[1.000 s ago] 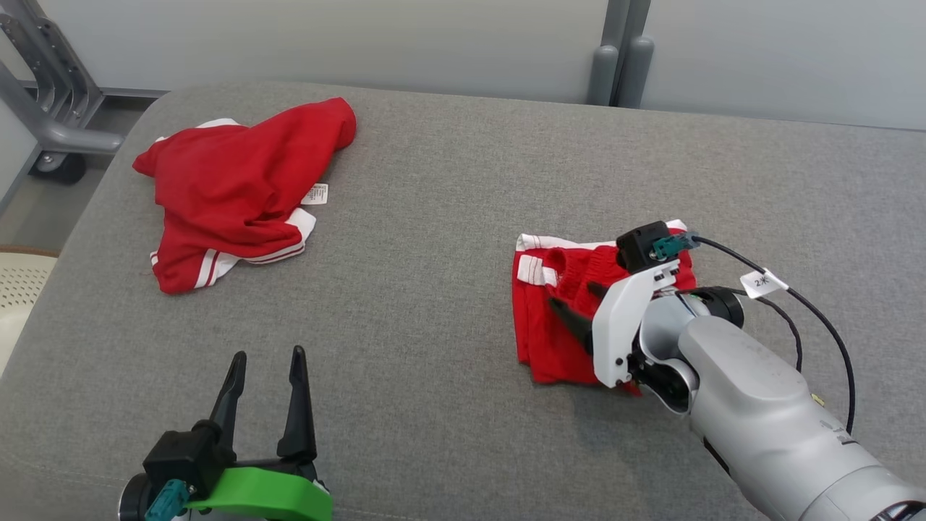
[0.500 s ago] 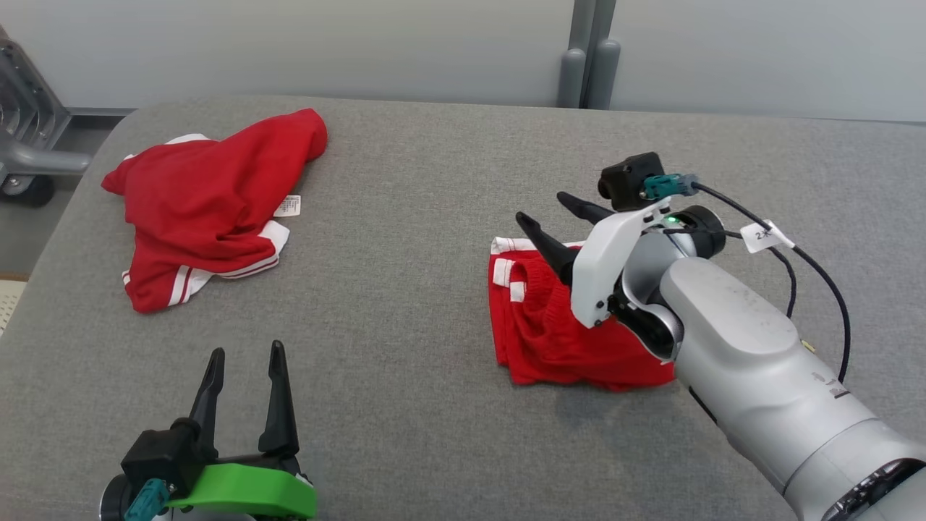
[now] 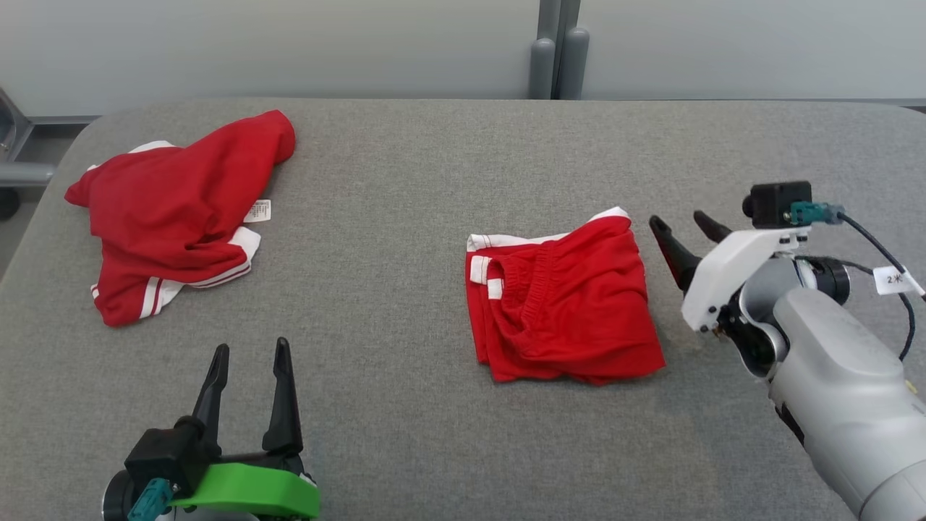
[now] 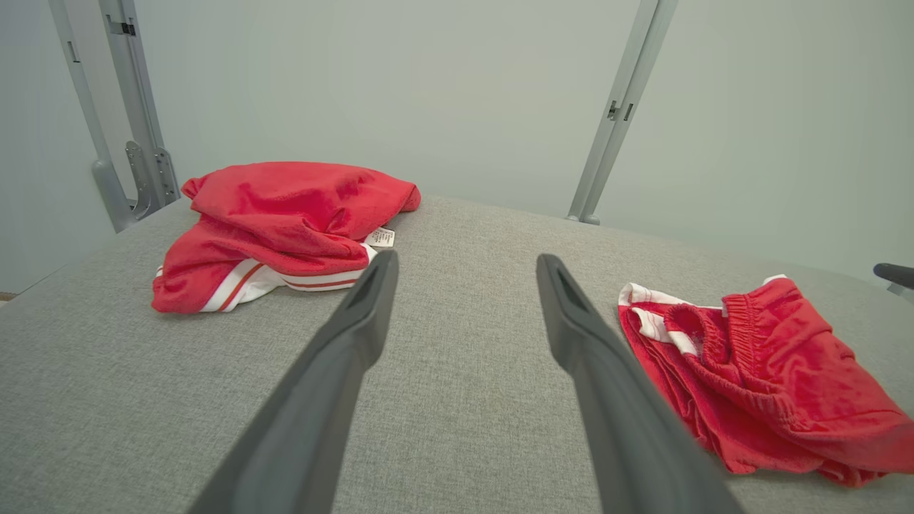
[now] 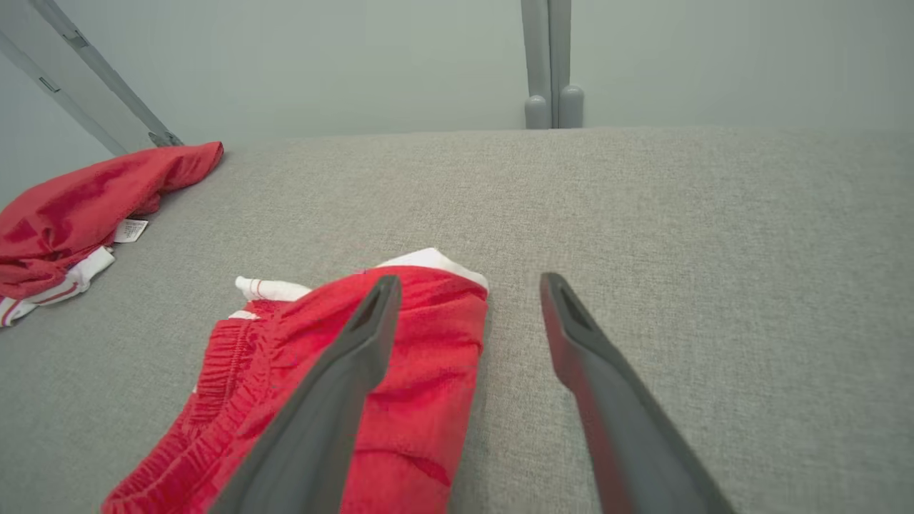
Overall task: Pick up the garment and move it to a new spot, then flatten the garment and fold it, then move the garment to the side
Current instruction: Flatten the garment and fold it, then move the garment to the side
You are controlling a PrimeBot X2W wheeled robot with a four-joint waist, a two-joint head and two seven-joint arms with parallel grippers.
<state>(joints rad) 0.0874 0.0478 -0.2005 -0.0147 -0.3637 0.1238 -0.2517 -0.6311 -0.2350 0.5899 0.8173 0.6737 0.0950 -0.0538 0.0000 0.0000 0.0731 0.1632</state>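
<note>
The folded red shorts (image 3: pixel 564 304) lie near the middle of the grey padded top (image 3: pixel 434 181), a bit to the robot's right; they make a neat square, with white trim at the far edge and the stretchy waistband showing on top; the fold looks done to me, so I think the job now is to move them to the side. The right gripper (image 3: pixel 676 218) sits just beside the right edge of the shorts; its two dark fingers are spread wide and hold nothing. To do this step well, I think it should come in low at that edge and pinch all the layers at once, not just the top one; then it should slide or lift them gently, so the fold does not fall open. The left gripper (image 3: pixel 252 346) waits near the front edge, well apart from the shorts; its fingers are wide apart too and empty. Far off on the left lies another red garment (image 3: pixel 173 210), all bunched up, with white stripes and a small white tag (image 3: pixel 258 210). The grey top is soft cloth with rounded corners and lots of bare room on the right. Behind it is a pale wall (image 3: pixel 289 43) with a grey post (image 3: pixel 553 58), and a metal frame (image 3: pixel 22 174) at the left.
</note>
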